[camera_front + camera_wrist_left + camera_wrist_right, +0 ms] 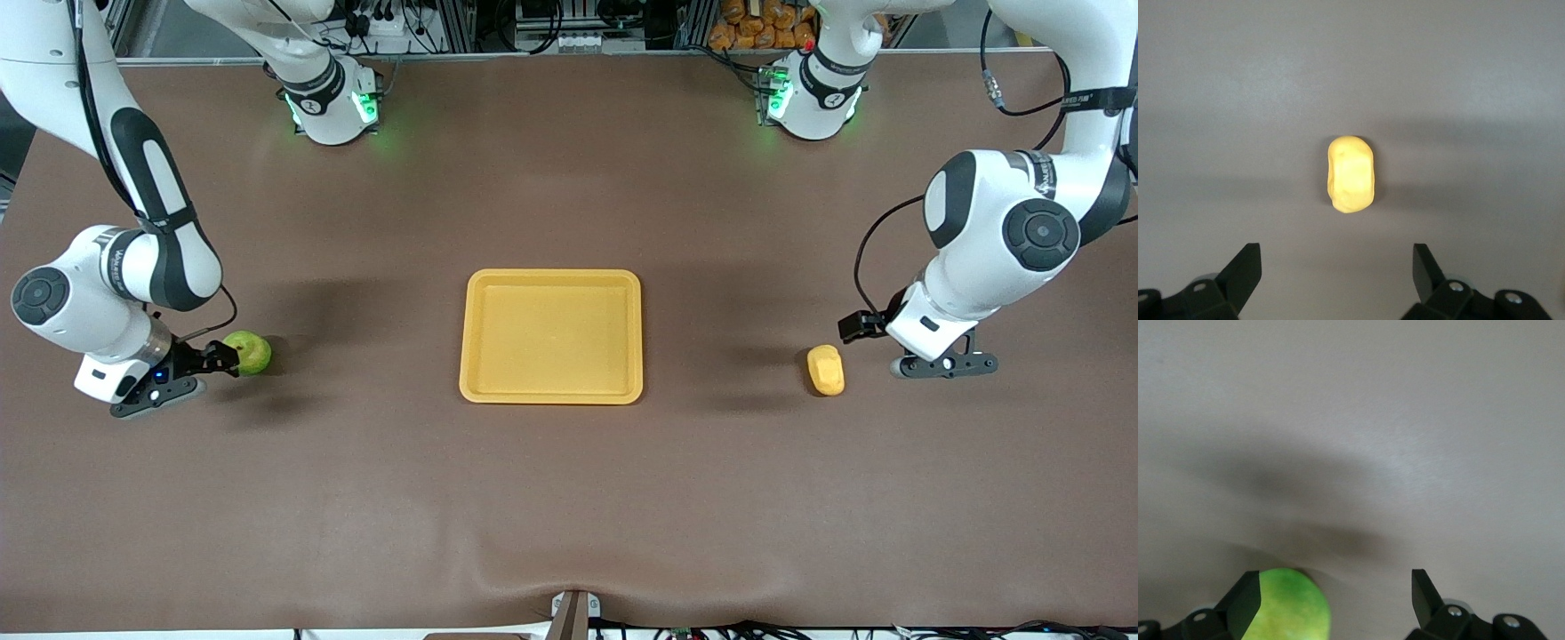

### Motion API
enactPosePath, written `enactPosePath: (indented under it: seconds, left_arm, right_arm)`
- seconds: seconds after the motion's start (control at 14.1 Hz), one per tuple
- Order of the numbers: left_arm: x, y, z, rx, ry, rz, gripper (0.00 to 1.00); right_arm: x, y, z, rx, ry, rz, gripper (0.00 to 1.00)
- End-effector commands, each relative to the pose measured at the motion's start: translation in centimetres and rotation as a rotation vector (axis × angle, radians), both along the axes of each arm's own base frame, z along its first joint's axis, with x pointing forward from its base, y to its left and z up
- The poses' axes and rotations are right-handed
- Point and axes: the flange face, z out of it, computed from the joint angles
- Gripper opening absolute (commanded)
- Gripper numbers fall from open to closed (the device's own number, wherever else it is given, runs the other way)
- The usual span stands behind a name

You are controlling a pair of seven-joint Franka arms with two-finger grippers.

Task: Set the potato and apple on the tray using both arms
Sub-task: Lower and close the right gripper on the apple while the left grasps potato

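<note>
The right gripper is spread wide and low at the right arm's end of the table, with the apple between its fingers but off-centre, close against one finger and well clear of the other; contact cannot be confirmed. In the front view the apple sits on the table at the gripper's tip. The apple looks rigid, smooth and round, and is probably light; it may roll or squirt out if pinched off-axis. Centre the fingers across its widest girth before closing. The left gripper is likewise spread, with nothing between its fingers, short of the potato. The potato lies on the table toward the left arm's end, apart from the left gripper. It appears firm, smooth and oblong; grip across the narrow waist, fingers on the long flanks, not on the rounded ends, where slip is likelier. The tray lies between the two items, well apart from both and holding nothing; its low rim calls for lifting each item clear before crossing.
</note>
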Motion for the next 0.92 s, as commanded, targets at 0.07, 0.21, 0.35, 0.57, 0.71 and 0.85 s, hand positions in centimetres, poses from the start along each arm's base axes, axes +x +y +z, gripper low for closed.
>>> enactPosePath:
  seconds: [0.07, 0.21, 0.35, 0.57, 0.71, 0.85]
  left_arm:
    - [0.2, 0.5, -1.3, -0.003, -0.009, 0.082, 1.00]
    - [0.4, 1.5, -2.6, -0.006, -0.003, 0.111, 1.00]
    - [0.6, 1.5, -4.0, -0.010, 0.002, 0.113, 1.00]
    - [0.9, 1.5, -5.8, -0.017, -0.011, 0.127, 1.00]
    - [1.2, 1.6, -7.1, -0.023, -0.026, 0.131, 1.00]
    - [1.3, 1.8, -8.9, -0.026, -0.026, 0.132, 1.00]
  right_arm:
    - [-1.9, 0.4, -0.5, 0.109, 0.076, -0.073, 1.00]
    - [-2.2, 0.0, -0.5, 0.134, 0.096, -0.098, 1.00]
    - [-2.4, -0.3, -0.9, 0.135, 0.104, -0.103, 1.00]
    - [-3.0, -0.8, -1.6, 0.137, 0.119, -0.114, 1.00]
    - [-3.4, -0.9, -2.2, 0.139, 0.131, -0.117, 1.00]
    - [-3.5, -0.7, -2.5, 0.140, 0.139, -0.116, 1.00]
